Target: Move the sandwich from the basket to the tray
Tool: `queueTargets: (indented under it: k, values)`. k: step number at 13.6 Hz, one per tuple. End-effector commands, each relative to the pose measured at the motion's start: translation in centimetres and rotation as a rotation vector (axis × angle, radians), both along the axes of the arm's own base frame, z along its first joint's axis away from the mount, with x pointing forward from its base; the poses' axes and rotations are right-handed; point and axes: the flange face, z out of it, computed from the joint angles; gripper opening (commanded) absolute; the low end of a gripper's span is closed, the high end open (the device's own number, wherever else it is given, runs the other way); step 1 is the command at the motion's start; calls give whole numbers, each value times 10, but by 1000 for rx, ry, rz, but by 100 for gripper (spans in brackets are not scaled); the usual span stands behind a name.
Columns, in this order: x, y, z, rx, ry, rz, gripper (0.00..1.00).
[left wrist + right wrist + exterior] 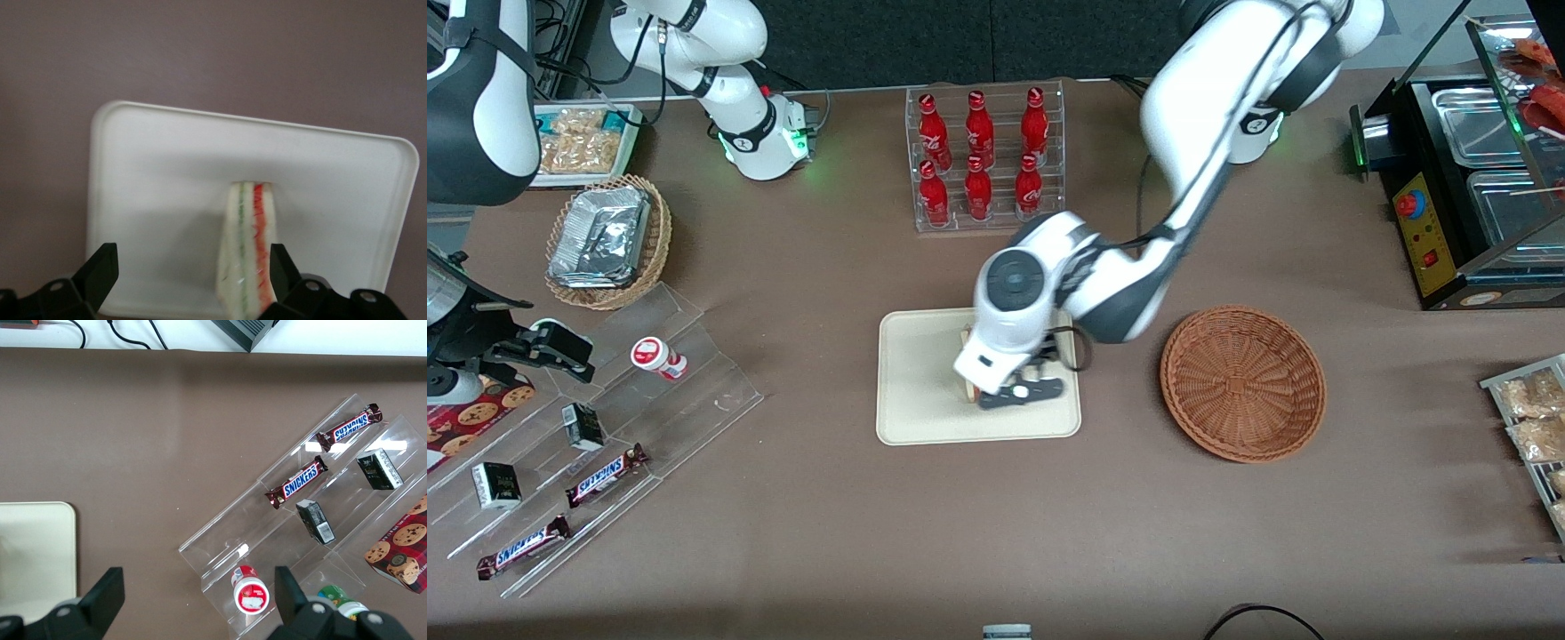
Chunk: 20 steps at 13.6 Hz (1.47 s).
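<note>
End effector (pixel 190 267) spread wide, one sandwich (pixel 248 243) on one tray (pixel 153 167).

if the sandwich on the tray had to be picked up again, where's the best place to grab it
Probably from straight above, pinching the sandwich's two flat bread faces. It stands on edge on the tray with its filling stripes facing up, so the bread sides are the wide parallel surfaces. The hand hangs well over it, open, neither finger touching the bread.

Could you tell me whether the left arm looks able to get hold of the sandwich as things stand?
Probably yes. The gripper is over the tray, open, with the sandwich well below its fingers, touching neither of them. Nothing blocks it.
</note>
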Motion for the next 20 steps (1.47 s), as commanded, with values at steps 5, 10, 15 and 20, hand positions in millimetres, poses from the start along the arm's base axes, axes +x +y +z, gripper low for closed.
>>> queueTargets:
  k: [5, 10, 15, 20]
  values:
    - [-7, 236, 63, 11, 74, -65, 100]
    - [-39, 393, 109, 6, 93, -183, 100]
    - [-57, 444, 225, 30, 112, -190, 100]
    - [-65, 457, 272, 56, 91, -166, 100]
